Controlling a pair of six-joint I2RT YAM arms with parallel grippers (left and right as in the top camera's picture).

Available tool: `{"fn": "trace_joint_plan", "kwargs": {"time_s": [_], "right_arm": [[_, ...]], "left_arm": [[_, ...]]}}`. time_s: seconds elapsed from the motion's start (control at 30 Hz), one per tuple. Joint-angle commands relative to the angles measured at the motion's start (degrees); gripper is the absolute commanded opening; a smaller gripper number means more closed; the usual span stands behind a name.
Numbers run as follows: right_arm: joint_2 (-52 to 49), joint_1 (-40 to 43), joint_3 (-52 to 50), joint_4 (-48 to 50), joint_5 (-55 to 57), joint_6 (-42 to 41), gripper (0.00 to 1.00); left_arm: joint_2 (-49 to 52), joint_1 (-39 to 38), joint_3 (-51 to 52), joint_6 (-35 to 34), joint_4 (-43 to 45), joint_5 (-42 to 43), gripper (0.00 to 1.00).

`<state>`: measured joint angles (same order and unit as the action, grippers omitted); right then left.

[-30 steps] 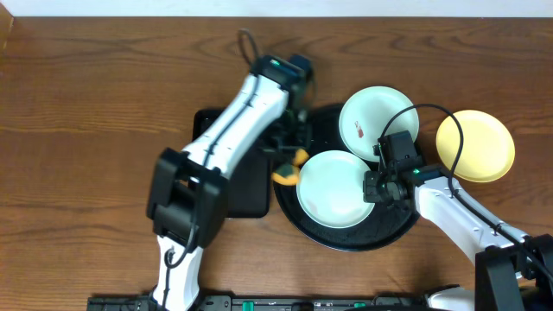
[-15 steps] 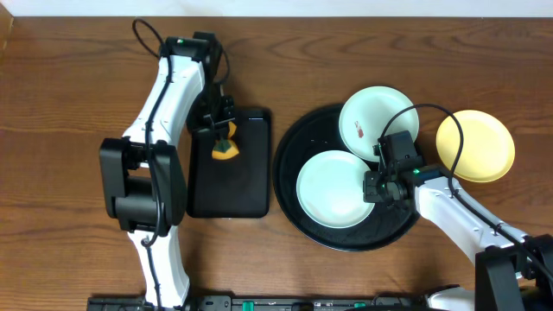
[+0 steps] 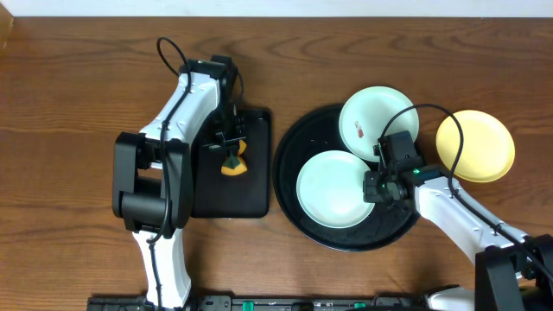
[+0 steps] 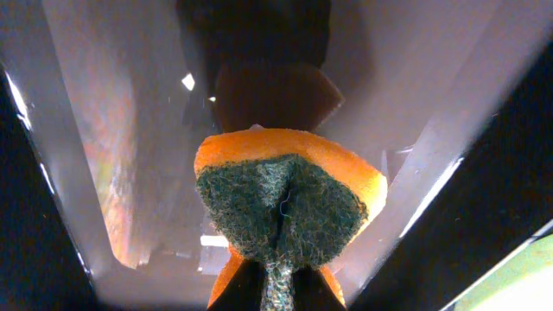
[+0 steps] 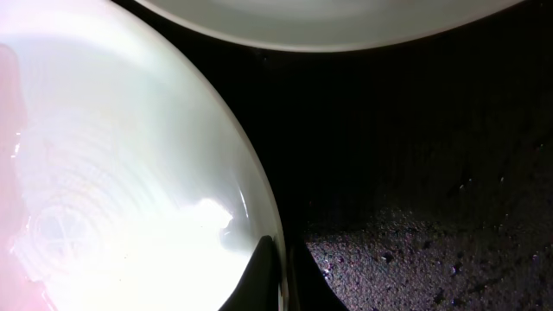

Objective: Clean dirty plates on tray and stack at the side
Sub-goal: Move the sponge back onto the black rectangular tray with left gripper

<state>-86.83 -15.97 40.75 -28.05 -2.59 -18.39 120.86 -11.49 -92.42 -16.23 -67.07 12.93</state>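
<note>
Pinching an orange sponge (image 4: 281, 199), left fingers (image 4: 244, 292) — right fingers (image 5: 259, 276) clamped onto a mint plate (image 5: 130, 173).

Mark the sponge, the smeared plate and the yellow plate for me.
sponge (image 4: 285, 207), left wrist view, on its green scouring face.
smeared plate (image 3: 370, 111), overhead view, on the bare middle of its face.
yellow plate (image 3: 475, 145), overhead view, at its centre.

Setting: a robot test station. The left arm (image 3: 186, 112) and right arm (image 3: 449, 207) stand at a wooden surface (image 3: 69, 104) by a white wall (image 3: 346, 7).
</note>
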Motion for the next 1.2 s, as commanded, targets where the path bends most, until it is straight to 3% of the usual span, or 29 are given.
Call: {"fn": "trace_joint_plan", "kwargs": {"time_s": [0.0, 0.63, 1.0, 1.17], "right_arm": [[-0.28, 0.13, -0.26, -0.2, 0.63, 0.48, 0.02], [-0.31, 0.13, -0.28, -0.26, 0.63, 0.46, 0.02], [-0.31, 0.13, -0.37, -0.22, 0.63, 0.46, 0.02], [-0.31, 0.13, -0.37, -0.07, 0.63, 0.46, 0.02]], "left_arm": [[-0.63, -1.11, 1.81, 1.2, -0.98, -0.57, 0.08], [-0.98, -8.35, 10.45, -1.57, 5.11, -0.85, 0.07], [-10.84, -14.23, 12.68, -8.61, 6.82, -17.16, 0.07], [-14.97, -15.28, 18.84, -9.03, 12.44, -18.78, 0.08]]}}
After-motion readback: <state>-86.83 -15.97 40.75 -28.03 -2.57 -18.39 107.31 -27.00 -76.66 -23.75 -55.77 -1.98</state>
